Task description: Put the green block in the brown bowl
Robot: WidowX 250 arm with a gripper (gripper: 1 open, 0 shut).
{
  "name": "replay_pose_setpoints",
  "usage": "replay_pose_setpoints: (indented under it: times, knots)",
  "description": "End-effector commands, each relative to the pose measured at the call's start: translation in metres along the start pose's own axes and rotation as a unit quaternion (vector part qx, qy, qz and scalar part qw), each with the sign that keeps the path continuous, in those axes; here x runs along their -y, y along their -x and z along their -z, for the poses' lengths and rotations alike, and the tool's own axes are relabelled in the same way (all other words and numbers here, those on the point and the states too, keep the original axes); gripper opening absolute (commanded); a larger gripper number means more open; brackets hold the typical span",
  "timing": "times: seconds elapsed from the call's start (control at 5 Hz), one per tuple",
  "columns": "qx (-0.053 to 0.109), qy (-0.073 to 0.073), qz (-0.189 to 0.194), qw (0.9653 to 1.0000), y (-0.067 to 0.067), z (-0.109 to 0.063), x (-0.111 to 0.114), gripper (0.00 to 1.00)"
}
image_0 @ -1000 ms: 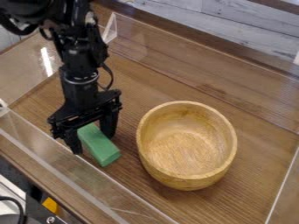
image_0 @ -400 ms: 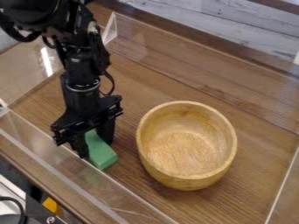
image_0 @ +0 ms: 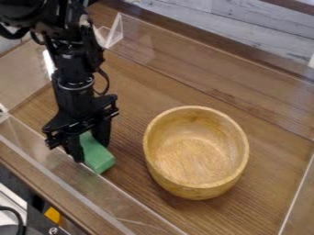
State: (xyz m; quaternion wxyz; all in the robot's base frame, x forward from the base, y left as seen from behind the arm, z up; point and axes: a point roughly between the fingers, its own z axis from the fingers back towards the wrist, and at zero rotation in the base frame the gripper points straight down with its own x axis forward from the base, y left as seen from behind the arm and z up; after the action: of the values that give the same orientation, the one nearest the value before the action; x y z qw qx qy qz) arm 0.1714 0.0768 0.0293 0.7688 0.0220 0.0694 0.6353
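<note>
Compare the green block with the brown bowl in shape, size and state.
The green block is a small, flat-sided solid green bar; the brown bowl is round, hollow, pale grained wood and much larger. The block sits between the gripper's jaws, while the bowl stands free and empty to its right. The bowl rests on the wooden table.

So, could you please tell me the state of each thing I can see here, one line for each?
Gripper: pointing straight down, fingers shut on the green block.
Green block: between the fingers, low over the wooden table, left of the bowl, not in it; whether it rests on the table I cannot tell.
Brown bowl: upright on the table, empty, apart from the gripper.
Wooden table: bears the bowl.
</note>
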Motion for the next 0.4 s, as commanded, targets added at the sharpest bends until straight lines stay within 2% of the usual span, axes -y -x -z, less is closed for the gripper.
replay_pose_setpoints:
  times: [0.0,0.2]
  knots:
    - [0.02,0.02,0.0,0.9996,-0.0054,-0.0121,0.0099,0.0]
    - [0.023,0.019,0.016,0.9994,-0.0027,-0.0185,0.0086,0.0]
